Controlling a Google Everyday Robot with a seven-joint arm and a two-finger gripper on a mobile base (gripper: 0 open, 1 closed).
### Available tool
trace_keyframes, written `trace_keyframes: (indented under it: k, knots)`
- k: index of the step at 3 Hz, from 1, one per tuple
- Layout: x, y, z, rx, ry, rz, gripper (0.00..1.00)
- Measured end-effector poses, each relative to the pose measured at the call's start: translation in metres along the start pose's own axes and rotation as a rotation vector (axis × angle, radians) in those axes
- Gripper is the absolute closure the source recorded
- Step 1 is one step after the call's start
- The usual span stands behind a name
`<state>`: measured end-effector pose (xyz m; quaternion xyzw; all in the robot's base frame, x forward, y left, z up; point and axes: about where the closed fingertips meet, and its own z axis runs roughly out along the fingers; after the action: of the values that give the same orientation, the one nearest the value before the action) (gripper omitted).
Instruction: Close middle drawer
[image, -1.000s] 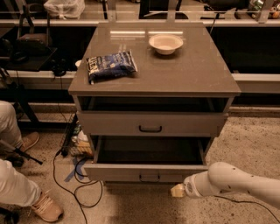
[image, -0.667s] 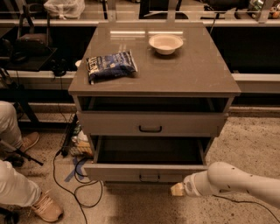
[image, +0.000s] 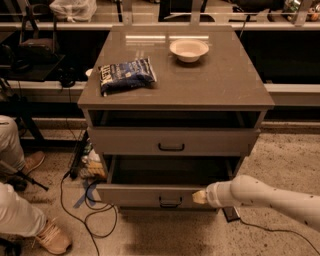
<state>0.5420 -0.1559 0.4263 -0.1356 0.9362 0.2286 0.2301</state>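
Speckled stone floor (image: 285, 150) all round, dim workbenches behind. Centre of view: grey wood-grain cabinet (image: 220, 85), flat top catching a streak of light. Just under that top, top drawer (image: 125, 142) standing slightly forward. Beneath it, middle drawer (image: 135, 196) pulled well out towards the camera (shadowed inside, contents not discernible). Reaching in from the lower right, white robot arm (image: 270, 197), level with that drawer's front. At the left edge, somebody's legs in light trousers (image: 15, 215), two tan shoes (image: 52, 237) on the floor. On the cabinet top, blue-and-white snack bag (image: 126, 75) lying flat near the front left; pale bowl (image: 189, 49) upright towards the back, well apart from the bag. Looping over the floor at lower left, black cables (image: 75, 200). At the arm's tip, gripper (image: 199, 196), against or just short of the middle drawer's front; shut. Immediately left of it, small black handle (image: 170, 202) at the front's centre.
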Motion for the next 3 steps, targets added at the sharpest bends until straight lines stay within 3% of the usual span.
trace_keyframes:
  k: [1, 3]
  knots:
    - [0.001, 0.000, -0.001, 0.000, -0.003, -0.001, 1.00]
    - [-0.067, -0.007, 0.026, -0.015, -0.125, -0.048, 1.00]
